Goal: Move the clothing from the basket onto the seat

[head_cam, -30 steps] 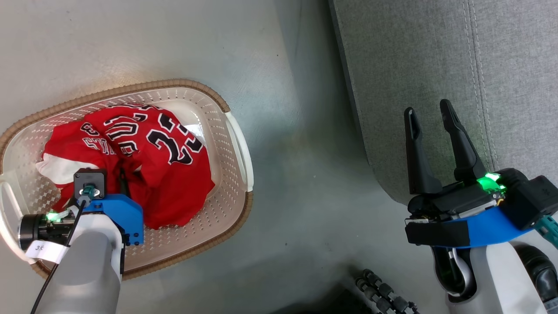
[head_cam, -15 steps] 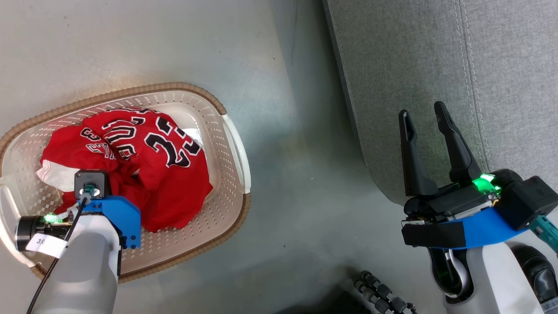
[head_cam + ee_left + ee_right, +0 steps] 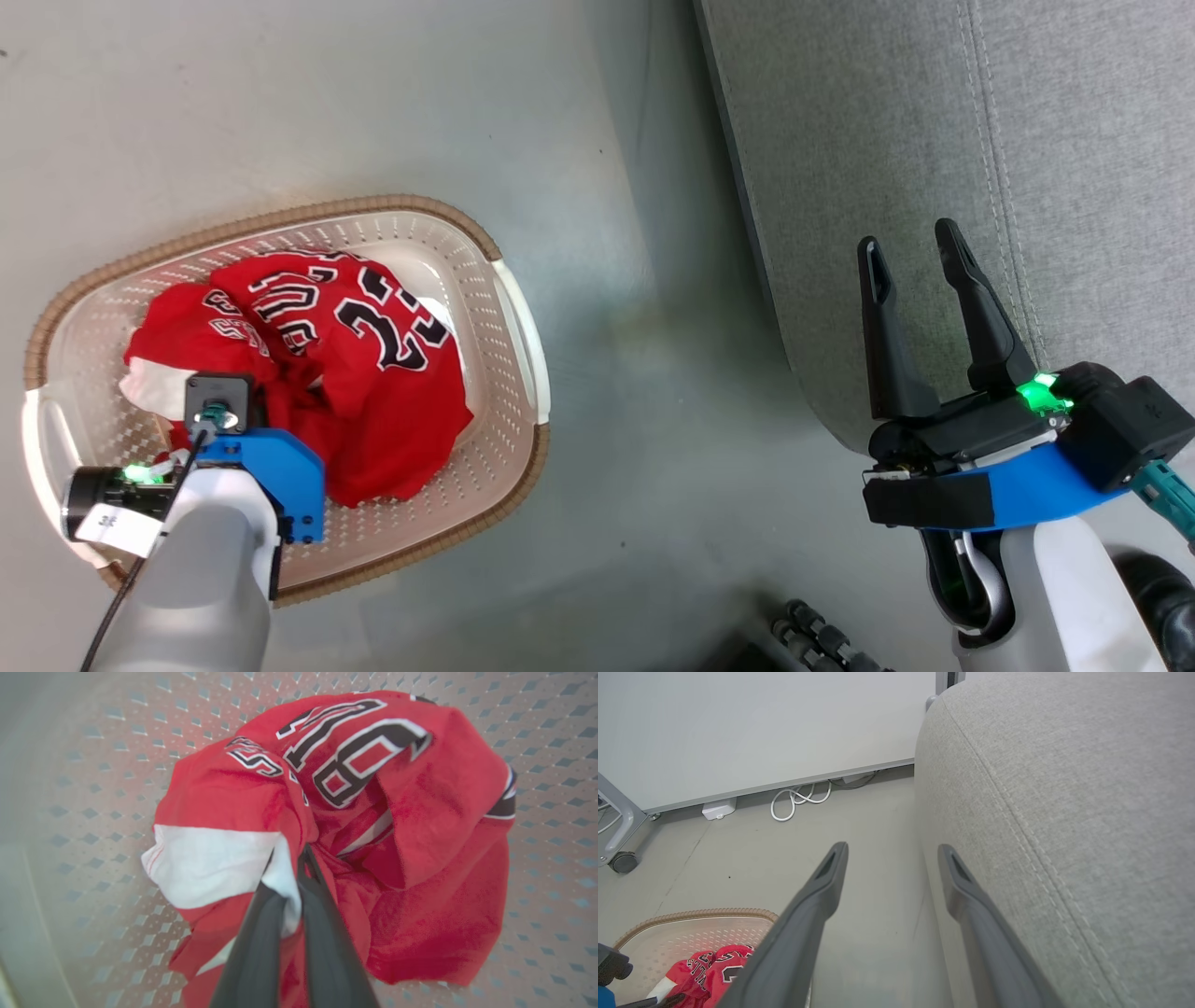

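Grasp step in hand, by the look of it; lift not yet begun.

At the left gripper (image 3: pixel 303 851), down inside the basket (image 3: pixel 280 210): pressed together on a fold of the jerseys (image 3: pixel 373 373), with red and white cloth bunched between the dark fingers (image 3: pixel 257 952). Pinching near the basket's middle, a little left of centre. Cannot tell whether one jersey or both caught in the pinch.

Jerseys heaped and crumpled on the basket's bottom, lettering and numbers up. None on the seat (image 3: pixel 887 140). Basket on the floor (image 3: pixel 280 93), left of the seat's edge and well apart from it, bare floor between.

At the right gripper (image 3: pixel 907 235): spread wide, holding nothing, by the seat's left edge, fingers pointing away from the robot.

Next, probably: raise straight up, high enough for carrying the hanging cloth clear of the brown rim, then swing rightward across the floor gap and past the seat's edge before letting go. Calls for height and a firm pinch, given soft, low-draping fabric apt to snag the rim or drag the light basket along. Worth checking afterwards for a jersey left in the basket; if so, another trip.
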You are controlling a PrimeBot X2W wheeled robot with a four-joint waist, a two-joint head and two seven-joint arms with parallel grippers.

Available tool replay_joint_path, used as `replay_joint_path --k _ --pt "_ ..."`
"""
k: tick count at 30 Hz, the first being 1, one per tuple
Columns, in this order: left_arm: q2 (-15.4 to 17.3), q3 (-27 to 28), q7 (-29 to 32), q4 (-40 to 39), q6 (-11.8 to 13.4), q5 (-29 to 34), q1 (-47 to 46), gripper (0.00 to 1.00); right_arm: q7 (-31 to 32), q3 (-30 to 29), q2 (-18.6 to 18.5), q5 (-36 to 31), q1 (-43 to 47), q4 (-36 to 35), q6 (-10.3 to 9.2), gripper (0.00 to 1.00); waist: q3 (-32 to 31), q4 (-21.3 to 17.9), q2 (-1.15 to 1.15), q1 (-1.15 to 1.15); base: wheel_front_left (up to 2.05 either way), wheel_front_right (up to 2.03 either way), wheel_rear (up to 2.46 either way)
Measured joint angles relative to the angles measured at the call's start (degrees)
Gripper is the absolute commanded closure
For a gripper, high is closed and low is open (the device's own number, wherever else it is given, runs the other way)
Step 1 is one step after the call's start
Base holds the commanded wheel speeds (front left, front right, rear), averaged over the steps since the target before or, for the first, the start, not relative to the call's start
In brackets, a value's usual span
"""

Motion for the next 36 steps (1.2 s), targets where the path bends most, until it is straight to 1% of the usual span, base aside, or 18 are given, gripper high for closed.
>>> replay_joint_path --k 6,7,9,19,24,33,36 --pt "-2.13 -0.83 -0.82 0.64 -2.02 -0.90 1.48 1.00 0.00 -0.55 0.01 -1.60 0.02 0.85 0.00 0.00 -3.79 1.14 0.00 0.00 0.00 0.00 0.00" --pt "-2.57 -0.91 -1.09 0.65 -2.05 -1.07 1.70 1.00 0.00 -0.67 0.01 -1.92 0.08 1.05 0.00 0.00 -4.69 1.41 0.00 0.00 0.00 0.00 0.00" --pt "-3.35 -1.03 -1.54 0.69 -3.09 -1.35 2.38 1.00 0.00 -0.96 0.01 -2.49 0.15 1.46 0.00 0.00 -6.55 1.98 0.00 -0.01 0.00 0.00 0.00" --pt "-6.37 -2.20 -2.77 0.97 -6.48 -3.00 7.15 1.00 0.00 -1.44 0.04 -5.59 2.72 3.54 0.00 0.00 -17.64 5.03 0.00 -0.01 0.00 0.00 0.00" --pt "-7.57 -3.81 -2.93 -0.71 -7.86 -3.12 9.28 1.00 0.00 -2.27 0.03 -6.38 4.76 4.43 0.00 0.00 -23.39 6.92 0.00 -0.02 0.00 0.00 0.00" --pt "-8.13 -7.58 -3.01 -5.76 -9.07 -4.16 12.14 1.00 0.00 -2.41 0.03 -6.66 7.47 6.23 0.00 0.00 -31.71 10.47 0.00 -0.02 0.00 0.00 0.00" --pt "-8.12 -10.07 -3.01 -7.93 -9.11 -5.81 13.04 1.00 0.00 -2.54 0.03 -6.84 8.39 6.73 0.00 0.00 -33.97 11.29 0.00 -0.02 0.00 0.00 0.00"
